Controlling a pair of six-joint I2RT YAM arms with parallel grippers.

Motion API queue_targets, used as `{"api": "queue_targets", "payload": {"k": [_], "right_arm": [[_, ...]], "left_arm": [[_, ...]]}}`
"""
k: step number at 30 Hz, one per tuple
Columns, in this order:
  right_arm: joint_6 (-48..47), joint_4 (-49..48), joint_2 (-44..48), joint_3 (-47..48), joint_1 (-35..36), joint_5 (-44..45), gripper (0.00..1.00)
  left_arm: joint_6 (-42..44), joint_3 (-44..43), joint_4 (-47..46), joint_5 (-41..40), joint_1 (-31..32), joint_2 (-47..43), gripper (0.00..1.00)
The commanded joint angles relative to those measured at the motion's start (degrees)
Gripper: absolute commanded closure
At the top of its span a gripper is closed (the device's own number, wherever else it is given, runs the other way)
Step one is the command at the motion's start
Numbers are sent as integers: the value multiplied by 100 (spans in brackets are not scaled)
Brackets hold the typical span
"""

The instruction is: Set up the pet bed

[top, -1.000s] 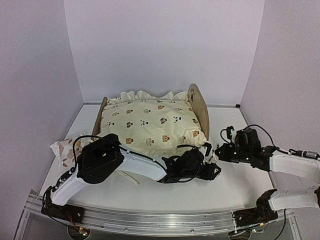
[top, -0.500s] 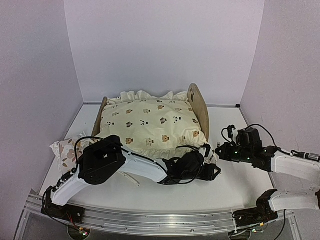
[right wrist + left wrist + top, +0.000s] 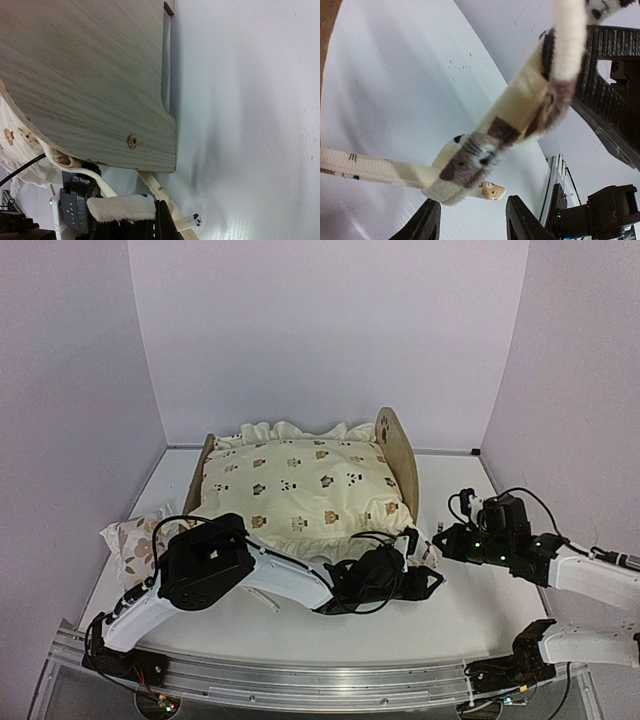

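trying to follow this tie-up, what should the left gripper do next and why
Probably close the left gripper on the cushion tie: its fingers stand apart with the printed strap hanging loose just ahead of them, while the right gripper already pinches that strap beside the pet bed's wooden end.

Soft, even light is cast from above — only faint shadows are thrown on the white table [image 3: 480,600] beneath the left arm [image 3: 290,580]. In the left wrist view the near fabric tie [image 3: 520,110] is blurred; in the right wrist view the pet bed [image 3: 90,75] is rendered sharply, its wood grain crisp.
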State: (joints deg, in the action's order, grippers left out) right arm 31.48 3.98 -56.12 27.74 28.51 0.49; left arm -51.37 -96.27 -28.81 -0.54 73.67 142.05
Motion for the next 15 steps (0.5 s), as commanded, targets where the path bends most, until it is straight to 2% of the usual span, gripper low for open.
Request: {"api": "queue_targets", "payload": {"k": [1,4,10,13,15], "right_arm": [[121,47,161,-90,-27,-182,100],[132,112,208,-81,-26,-241,100],[295,149,274,-59,-26,-514,100],[442,172,277,-39,-29,-670,100],[527,173,268,-39,-29,-770,100]], "left_arm": [[-389,80,-437,17,-148,224,57],[-343,277,-973,275,-197,230,65],[-243,243,-1016,414,-273,264,72],[-337,300,-1077,409,-293,258,68],[-414,367,-1193,422,-295,245,60]]}}
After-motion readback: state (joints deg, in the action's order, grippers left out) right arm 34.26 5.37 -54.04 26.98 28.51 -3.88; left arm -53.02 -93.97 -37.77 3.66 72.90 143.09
